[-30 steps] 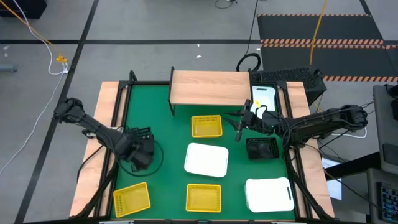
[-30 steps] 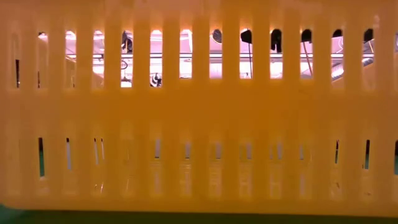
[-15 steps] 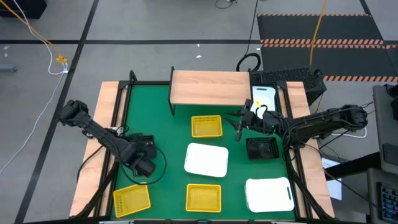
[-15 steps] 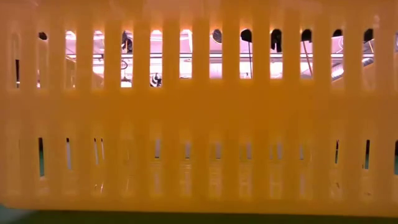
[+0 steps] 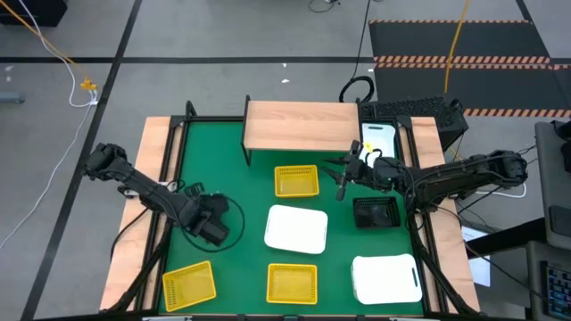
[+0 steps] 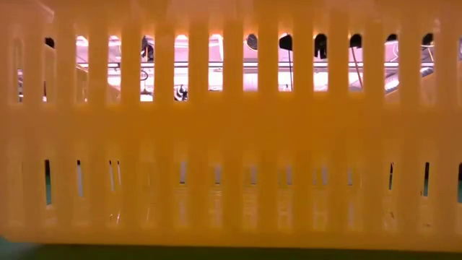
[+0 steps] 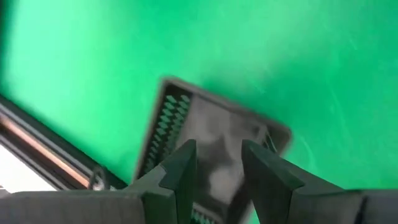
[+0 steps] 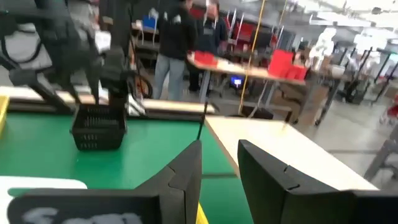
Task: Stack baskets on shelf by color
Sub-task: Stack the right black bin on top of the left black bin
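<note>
My left gripper [image 5: 214,226] hangs open over a black basket [image 7: 205,118] at the mat's left, fingers pointing down; the basket's bottom rests on the green mat [image 5: 241,192]. My right gripper [image 5: 343,184] hovers open and empty between a yellow basket [image 5: 296,180] and another black basket [image 5: 376,213]. The wooden shelf [image 5: 302,125] stands bare at the far edge. A white basket [image 5: 296,228] lies mid-mat and another white basket [image 5: 385,278] near right. Two more yellow baskets [image 5: 292,283] [image 5: 189,285] lie along the near edge.
The nearest yellow basket's slatted wall [image 6: 231,144] fills the low view. A white object [image 5: 378,138] lies right of the shelf. Wooden side strips [image 5: 153,178] border the mat. People and tables show in the room beyond [image 8: 177,37].
My left gripper has gone first toward the near edge, then a little toward the table's right, staying over the black basket. The right arm and the other baskets have kept still.
</note>
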